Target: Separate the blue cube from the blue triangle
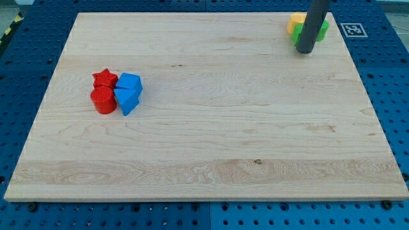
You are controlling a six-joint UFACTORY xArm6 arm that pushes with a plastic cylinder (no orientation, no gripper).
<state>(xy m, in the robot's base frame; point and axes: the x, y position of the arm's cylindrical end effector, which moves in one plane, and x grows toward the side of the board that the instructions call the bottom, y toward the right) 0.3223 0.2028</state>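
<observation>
The blue cube (130,82) sits at the view's left on the wooden board, touching the blue triangle (127,99) just below it. A red star (105,79) and a red cylinder (103,101) press against their left sides, forming one tight cluster. My tip (305,50) is at the view's top right, far from the blue blocks, next to a yellow block and a green block.
A yellow block (296,23) and a green block (321,30) sit at the board's top right corner, partly hidden by the rod. The wooden board (211,147) lies on a blue perforated table. A marker tag (353,29) lies off the board's top right.
</observation>
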